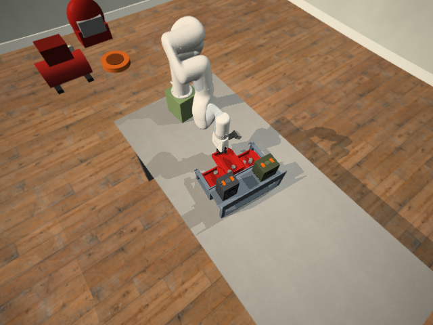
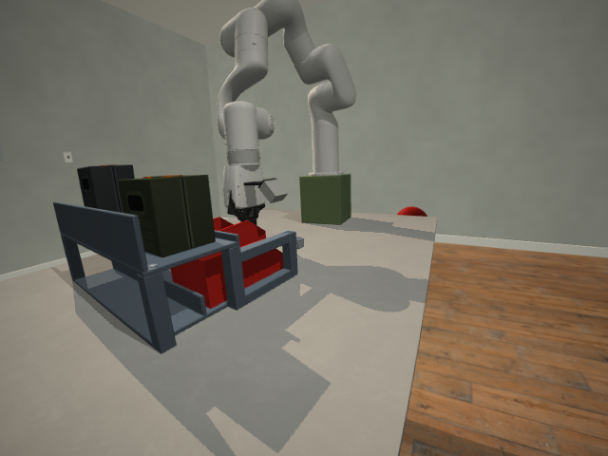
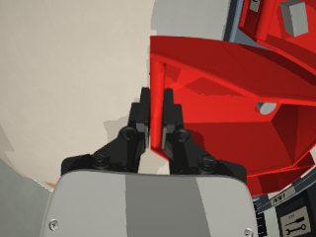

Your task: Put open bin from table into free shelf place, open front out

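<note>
My fingers [image 1: 221,151] [image 2: 245,214] are closed on the front wall of the red bin [image 1: 229,161] [image 2: 250,231] [image 3: 217,106]. Below them stands the grey-blue shelf [image 1: 252,191] [image 2: 236,276] — the bin I grip is over its row, between two seated red bins [image 1: 210,178] [image 1: 249,155], with a small grey part [image 1: 233,166] [image 3: 267,108] inside.

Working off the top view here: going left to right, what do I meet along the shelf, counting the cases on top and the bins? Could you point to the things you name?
Left red bin [image 1: 209,179], dark grey case [image 1: 224,187], olive green case [image 1: 264,168] [image 2: 166,216]. The held bin and the right-hand red bin are left out, as they overlap others.
</note>
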Robot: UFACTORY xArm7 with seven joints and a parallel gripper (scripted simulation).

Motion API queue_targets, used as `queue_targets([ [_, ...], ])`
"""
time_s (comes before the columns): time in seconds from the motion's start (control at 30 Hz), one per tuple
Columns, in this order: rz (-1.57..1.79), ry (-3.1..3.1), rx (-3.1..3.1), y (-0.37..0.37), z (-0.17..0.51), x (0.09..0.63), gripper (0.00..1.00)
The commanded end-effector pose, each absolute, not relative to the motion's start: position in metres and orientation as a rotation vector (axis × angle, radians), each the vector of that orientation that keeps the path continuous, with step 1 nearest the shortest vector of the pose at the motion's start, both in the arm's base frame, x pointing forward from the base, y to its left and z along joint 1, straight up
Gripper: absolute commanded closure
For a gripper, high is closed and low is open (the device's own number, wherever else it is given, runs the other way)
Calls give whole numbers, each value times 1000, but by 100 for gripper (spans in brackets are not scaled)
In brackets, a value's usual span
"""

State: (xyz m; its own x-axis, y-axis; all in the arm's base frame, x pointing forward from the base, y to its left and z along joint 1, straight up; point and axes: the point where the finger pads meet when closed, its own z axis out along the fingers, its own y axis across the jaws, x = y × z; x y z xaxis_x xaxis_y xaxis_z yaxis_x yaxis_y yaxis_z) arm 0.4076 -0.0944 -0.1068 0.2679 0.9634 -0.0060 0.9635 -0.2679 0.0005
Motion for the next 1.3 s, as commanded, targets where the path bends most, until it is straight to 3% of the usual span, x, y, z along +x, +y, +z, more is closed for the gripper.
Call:
queue_targets([
  [0.0, -3, 1896, 2495, -97, -105, 418, 100],
  [1.27, -2, 1896, 2495, -102, -105, 437, 100],
])
